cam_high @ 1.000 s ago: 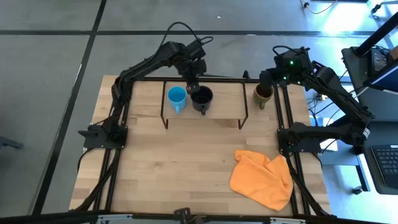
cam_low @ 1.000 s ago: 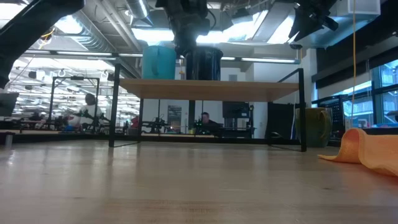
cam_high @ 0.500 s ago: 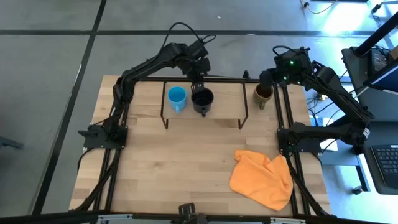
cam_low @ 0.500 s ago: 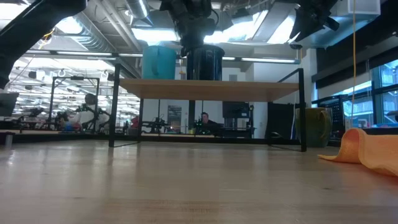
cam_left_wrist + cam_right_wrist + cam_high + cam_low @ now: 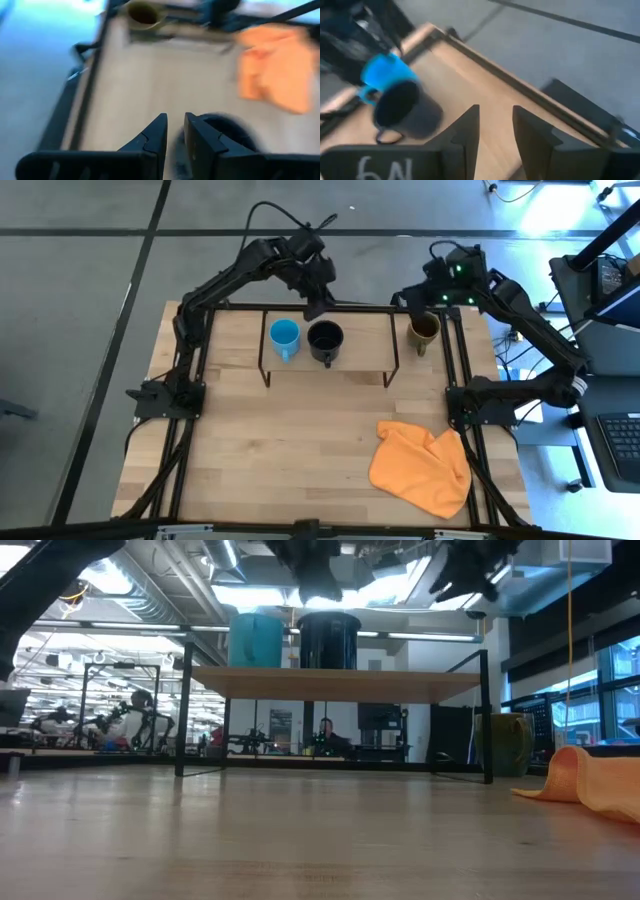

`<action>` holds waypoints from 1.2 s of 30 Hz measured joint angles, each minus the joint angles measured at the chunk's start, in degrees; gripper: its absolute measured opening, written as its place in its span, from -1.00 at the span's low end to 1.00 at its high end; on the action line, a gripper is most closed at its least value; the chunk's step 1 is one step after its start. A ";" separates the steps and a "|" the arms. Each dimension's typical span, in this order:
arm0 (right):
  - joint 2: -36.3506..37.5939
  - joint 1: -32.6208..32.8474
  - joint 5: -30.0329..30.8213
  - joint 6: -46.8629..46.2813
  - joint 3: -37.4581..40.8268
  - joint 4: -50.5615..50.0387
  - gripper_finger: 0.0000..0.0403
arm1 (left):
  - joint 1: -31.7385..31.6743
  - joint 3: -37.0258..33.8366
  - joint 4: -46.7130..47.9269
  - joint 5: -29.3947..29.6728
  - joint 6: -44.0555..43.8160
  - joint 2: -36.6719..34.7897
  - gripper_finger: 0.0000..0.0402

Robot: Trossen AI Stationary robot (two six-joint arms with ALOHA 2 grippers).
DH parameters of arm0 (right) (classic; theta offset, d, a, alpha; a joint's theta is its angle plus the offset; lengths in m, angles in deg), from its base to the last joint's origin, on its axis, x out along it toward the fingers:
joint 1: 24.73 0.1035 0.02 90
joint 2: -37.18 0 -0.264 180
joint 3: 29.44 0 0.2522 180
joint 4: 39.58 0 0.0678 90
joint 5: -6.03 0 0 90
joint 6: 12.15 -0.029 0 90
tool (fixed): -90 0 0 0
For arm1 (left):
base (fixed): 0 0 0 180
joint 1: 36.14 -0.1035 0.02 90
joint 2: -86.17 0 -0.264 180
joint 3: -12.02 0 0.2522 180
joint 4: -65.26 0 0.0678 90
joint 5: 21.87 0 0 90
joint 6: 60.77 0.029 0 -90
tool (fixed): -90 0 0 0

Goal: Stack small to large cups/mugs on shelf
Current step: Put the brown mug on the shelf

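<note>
The wooden tabletop (image 5: 250,440) is pale butcher-block, its planks running lengthwise, and it carries everything else. On its far half stands the shelf (image 5: 360,348), a light-wood board on thin black metal legs, raised so mugs can line up clear of the work surface. An orange cloth (image 5: 422,467), soft and rumpled, lies well apart toward the near right corner, out of the way. Of the 3 mugs, the largest — the olive-brown mug (image 5: 424,330), glossy with a dark inside — sits on the tabletop just beside the shelf's right end, so by my reading it is the 1 not yet placed. The black mug (image 5: 325,340) and the smaller light blue mug (image 5: 284,336) stand upright on the shelf, close together, blue to the left, handles toward the near edge; that suits a small-to-large row. The left gripper (image 5: 318,298) hangs just behind the black mug, its fingers (image 5: 153,137) nearly together with only a narrow slit and nothing between them. The right gripper (image 5: 418,292) hovers behind the olive-brown mug, fingers (image 5: 465,131) parted somewhat wider — empty too.
</note>
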 joint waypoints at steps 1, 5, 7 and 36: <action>-0.64 -1.19 -2.33 0.15 0.00 1.56 -0.41 | -0.02 0.00 0.13 -3.19 -0.05 -0.35 -0.70; -3.46 -8.20 -9.31 2.87 0.00 3.77 -0.41 | -0.02 0.00 -0.04 -12.44 -0.27 -1.68 -0.70; -4.69 -12.54 -9.23 4.74 0.00 2.04 -0.41 | 0.03 0.01 0.20 -14.47 -0.32 -2.03 -0.70; -14.07 -12.85 6.48 32.95 -12.61 -22.20 -0.41 | -0.11 0.02 10.23 -15.90 3.02 -1.93 -0.70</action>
